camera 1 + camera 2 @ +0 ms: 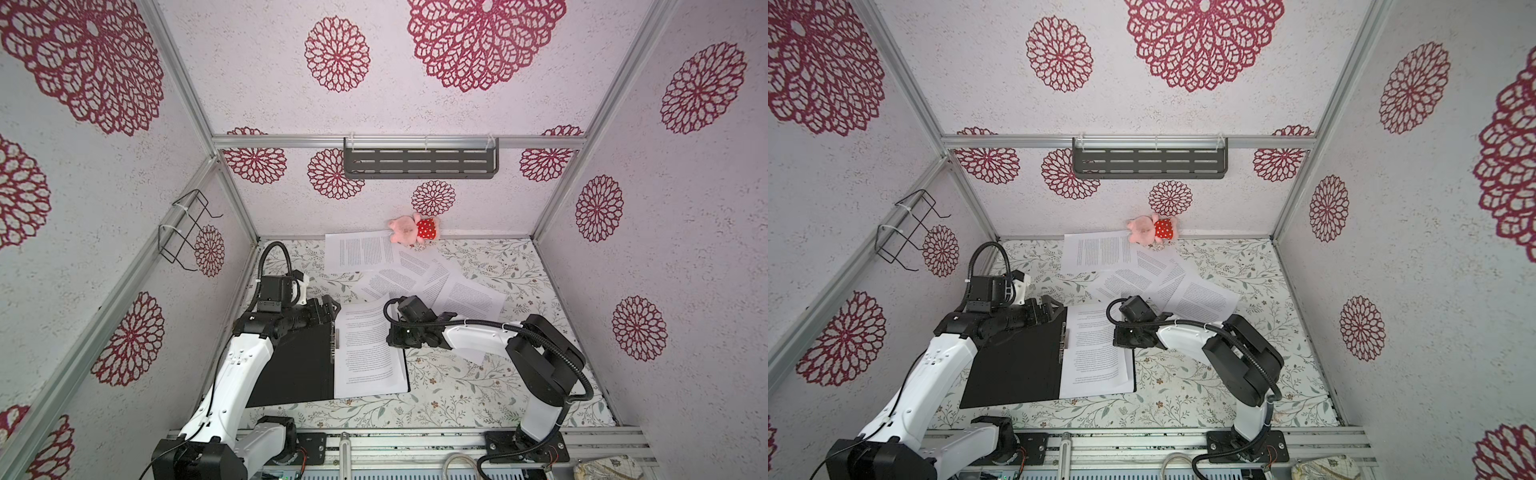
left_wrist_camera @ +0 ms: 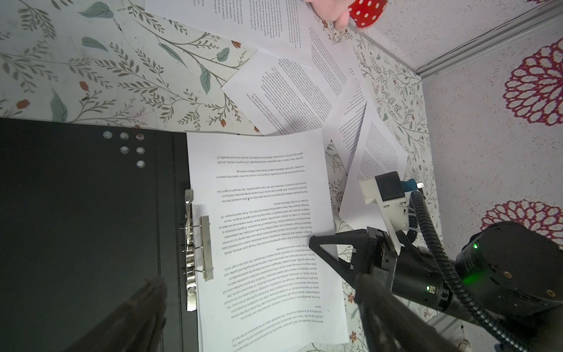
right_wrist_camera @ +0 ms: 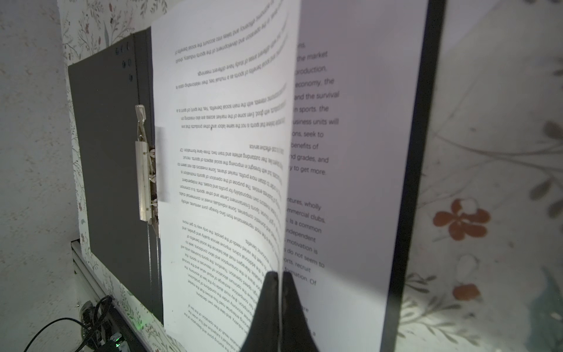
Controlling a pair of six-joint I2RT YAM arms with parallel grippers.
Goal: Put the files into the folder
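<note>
Quick look at where this one stands: the thin folder (image 1: pixel 299 365) lies open on the floral-print table (image 1: pixel 478 374), black inside up, with a small stack of white printed paper already on its right half beside the silver metal spine clip (image 2: pixel 198 243). The right gripper (image 3: pixel 278 274) is clenched on the outer edge of the top sheet (image 3: pixel 219 152), and the right wrist view shows that sheet bowed up off the page under it. The left gripper (image 1: pixel 328 309) is spread wide with nothing in it, hanging over the far corner of the folder's bare black flap. More loose sheets (image 1: pixel 415 278) are fanned out farther back, one running up to the pink plush pig in a red dotted dress (image 1: pixel 409 228). So this looks like the laying-down bit for one page. To do it well, the right arm probably wants to lower the edge gently rather than shove toward the clip, since a bowed sheet will buckle, square it to the stack inside the black border, and let go only once it lies flat. The free left gripper could pin the folder so it doesn't skate.
</note>
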